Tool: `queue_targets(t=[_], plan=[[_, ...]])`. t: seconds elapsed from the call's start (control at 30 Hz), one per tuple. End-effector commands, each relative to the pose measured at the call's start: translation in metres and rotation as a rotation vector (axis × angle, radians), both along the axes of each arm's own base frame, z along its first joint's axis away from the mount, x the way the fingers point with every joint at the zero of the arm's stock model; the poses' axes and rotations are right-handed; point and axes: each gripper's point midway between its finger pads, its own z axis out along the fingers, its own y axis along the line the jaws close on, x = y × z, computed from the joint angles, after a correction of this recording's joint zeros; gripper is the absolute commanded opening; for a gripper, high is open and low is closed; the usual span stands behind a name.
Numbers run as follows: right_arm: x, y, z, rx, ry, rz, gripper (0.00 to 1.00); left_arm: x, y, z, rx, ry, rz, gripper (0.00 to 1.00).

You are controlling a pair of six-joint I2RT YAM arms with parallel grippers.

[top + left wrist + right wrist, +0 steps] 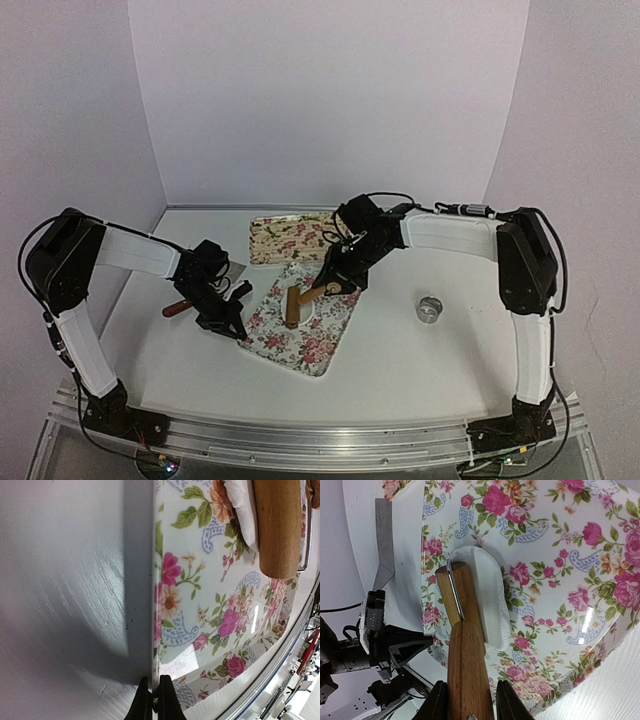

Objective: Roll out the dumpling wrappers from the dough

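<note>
1 dough patch [492, 595], partly hidden under 1 roller [465, 655] that my R gripper [471, 701] clamps; L gripper [155, 701] fingers together on tray [200, 645] rim; far tray [285, 240] makes 2.

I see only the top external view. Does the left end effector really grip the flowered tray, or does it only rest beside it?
Observer: It grips. In the left wrist view, the left end effector is shut on the rim of the flowered tray.
Operator: What is under the roller? From above I cannot tell.
Observer: A flattened white patch of dough. The wooden roller lies across one side of it.
Operator: Is the right end effector closed on the handle?
Observer: Yes. The right end effector has one finger on each side of the roller's handle.
</note>
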Motion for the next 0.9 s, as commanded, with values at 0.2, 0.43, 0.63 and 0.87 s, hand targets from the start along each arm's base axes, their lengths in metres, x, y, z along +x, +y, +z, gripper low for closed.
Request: queue_targets(t=[0.2, 0.43, 0.63, 0.87], plan=[[-0.08, -0.184, -0.116, -0.783, 0.281, -0.088, 0.0, 0.013, 0.022, -0.002, 0.084, -0.06, 0.064, 0.0], [-0.083, -0.188, -0.117, -0.792, 0.287, -0.087, 0.0, 0.013, 0.023, -0.002, 0.08, -0.061, 0.067, 0.0], [-0.088, -0.195, -0.114, -0.803, 0.29, -0.092, 0.0, 0.014, 0.025, -0.002, 0.087, -0.062, 0.075, 0.0], [-0.091, -0.198, -0.116, -0.811, 0.297, -0.084, 0.0, 0.015, 0.025, -0.002, 0.084, -0.059, 0.076, 0.0]])
